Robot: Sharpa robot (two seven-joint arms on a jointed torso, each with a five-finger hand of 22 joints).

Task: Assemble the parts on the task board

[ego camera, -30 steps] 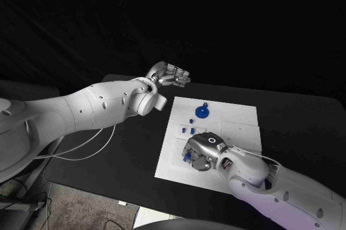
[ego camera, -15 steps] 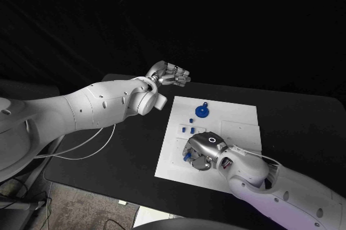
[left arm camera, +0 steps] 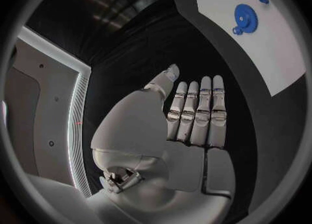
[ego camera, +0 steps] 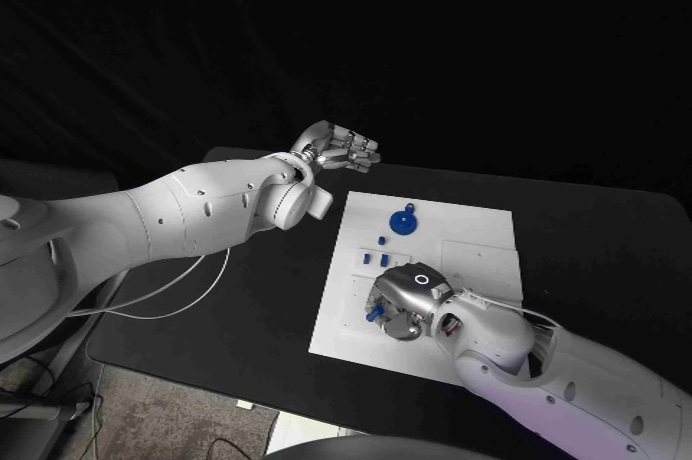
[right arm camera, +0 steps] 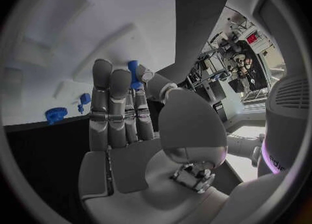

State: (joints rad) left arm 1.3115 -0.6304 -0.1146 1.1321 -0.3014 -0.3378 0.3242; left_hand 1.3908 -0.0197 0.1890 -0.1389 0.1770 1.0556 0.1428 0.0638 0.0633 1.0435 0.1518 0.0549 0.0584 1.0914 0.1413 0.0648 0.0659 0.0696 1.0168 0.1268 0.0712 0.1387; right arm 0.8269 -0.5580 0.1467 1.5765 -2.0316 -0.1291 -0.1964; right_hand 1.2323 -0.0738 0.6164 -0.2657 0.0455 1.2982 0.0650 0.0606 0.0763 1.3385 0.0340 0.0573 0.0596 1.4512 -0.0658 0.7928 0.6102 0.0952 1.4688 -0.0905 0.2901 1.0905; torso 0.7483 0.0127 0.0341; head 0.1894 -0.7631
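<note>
Blue peg (right arm camera: 133, 74), pinched in the right hand (ego camera: 405, 302) at the board's (ego camera: 476, 225) 7 o'clock, could slip or jam if tilted; the left hand (ego camera: 338, 148) hangs empty, fingers straight, off-board.

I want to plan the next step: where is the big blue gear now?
In the head view the blue gear lies at the far end of the task board, beyond the right hand and apart from it.

A black table (ego camera: 253, 290) carries everything, its surface matte and dark. Past its near left corner, pale speckled floor (ego camera: 159, 410) shows, with thin dark cables (ego camera: 216, 448) lying across it. Behind the table's far edge hangs a black backdrop (ego camera: 433, 70).
</note>
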